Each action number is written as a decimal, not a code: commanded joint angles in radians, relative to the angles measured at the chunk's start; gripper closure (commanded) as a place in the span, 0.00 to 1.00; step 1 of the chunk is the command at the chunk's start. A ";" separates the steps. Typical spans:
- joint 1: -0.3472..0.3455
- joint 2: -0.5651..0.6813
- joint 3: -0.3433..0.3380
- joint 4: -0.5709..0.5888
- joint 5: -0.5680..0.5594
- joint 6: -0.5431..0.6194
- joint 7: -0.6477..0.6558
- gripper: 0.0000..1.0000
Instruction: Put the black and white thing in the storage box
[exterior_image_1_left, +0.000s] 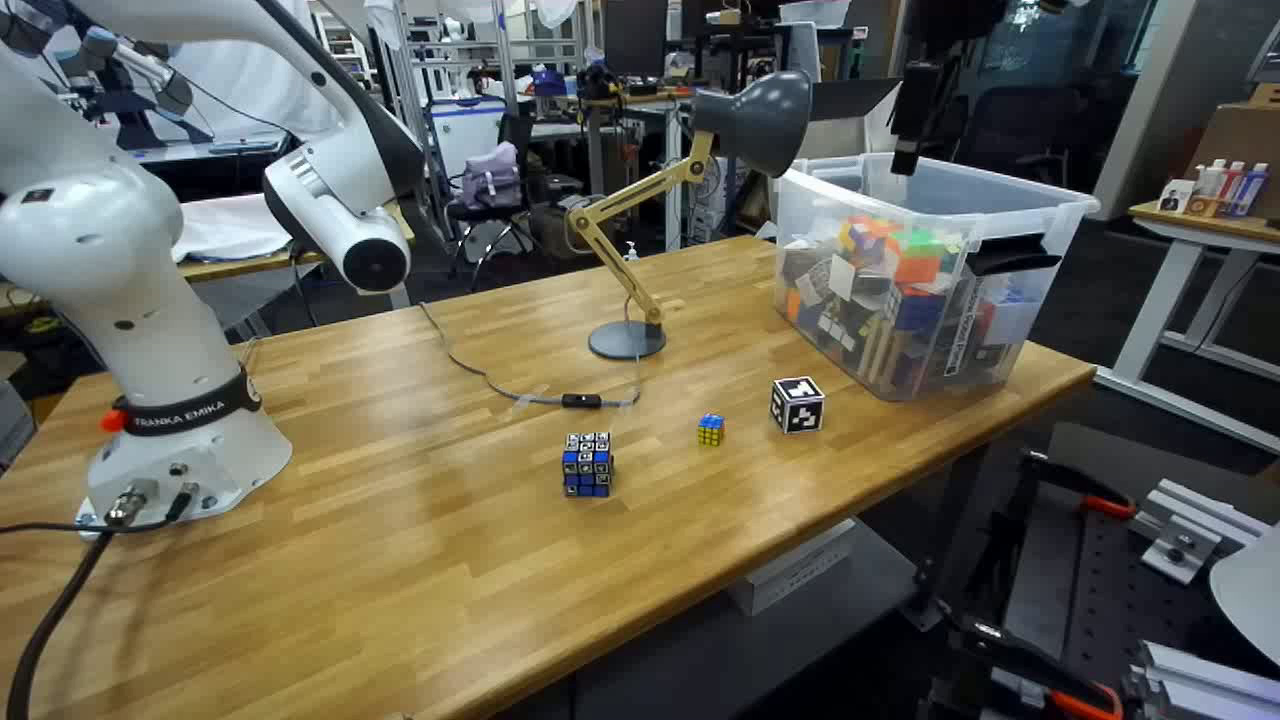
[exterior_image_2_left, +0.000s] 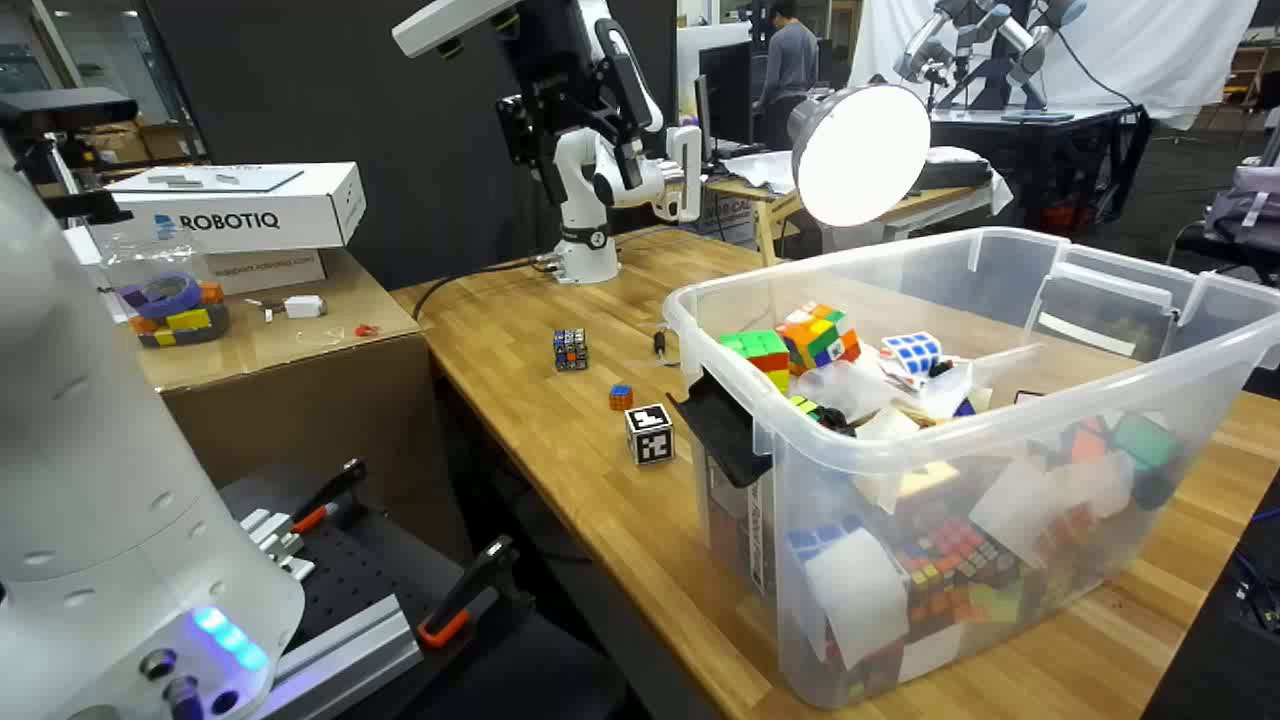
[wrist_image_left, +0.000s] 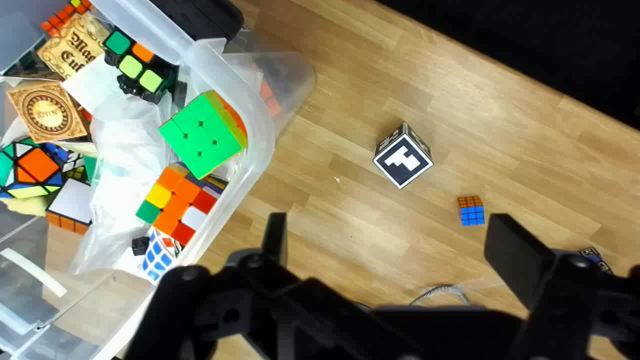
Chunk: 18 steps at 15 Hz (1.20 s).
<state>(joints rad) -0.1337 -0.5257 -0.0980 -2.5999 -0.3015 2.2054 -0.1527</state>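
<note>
The black and white thing, a small cube with white markings, sits on the wooden table in both exterior views (exterior_image_1_left: 797, 406) (exterior_image_2_left: 651, 436). It also shows in the wrist view (wrist_image_left: 403, 160), above the line of the fingertips. The storage box, a clear plastic bin, stands beside it in both exterior views (exterior_image_1_left: 1060, 202) (exterior_image_2_left: 850, 455), and its rim shows at the left of the wrist view (wrist_image_left: 256, 150). It holds many colourful puzzle cubes. My gripper (wrist_image_left: 390, 220) is open and empty, its fingers wide apart. It hangs high above the table in both exterior views (exterior_image_1_left: 915, 130) (exterior_image_2_left: 590, 175).
A tiny blue and orange cube (wrist_image_left: 471, 210) lies near the black and white cube. A larger blue patterned cube (exterior_image_1_left: 587, 464) stands farther off. A desk lamp (exterior_image_1_left: 627, 340) with a cable and switch (exterior_image_1_left: 581, 400) stands behind. A second arm (exterior_image_1_left: 150, 250) is mounted at the table's far end.
</note>
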 joint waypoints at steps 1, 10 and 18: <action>0.002 0.000 -0.001 0.002 0.000 -0.003 0.000 0.00; 0.141 0.146 -0.003 0.032 0.148 0.116 -0.098 0.00; 0.131 0.140 0.012 0.025 0.137 0.106 -0.073 0.00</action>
<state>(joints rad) 0.0095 -0.3860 -0.0991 -2.5755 -0.1711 2.3134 -0.2209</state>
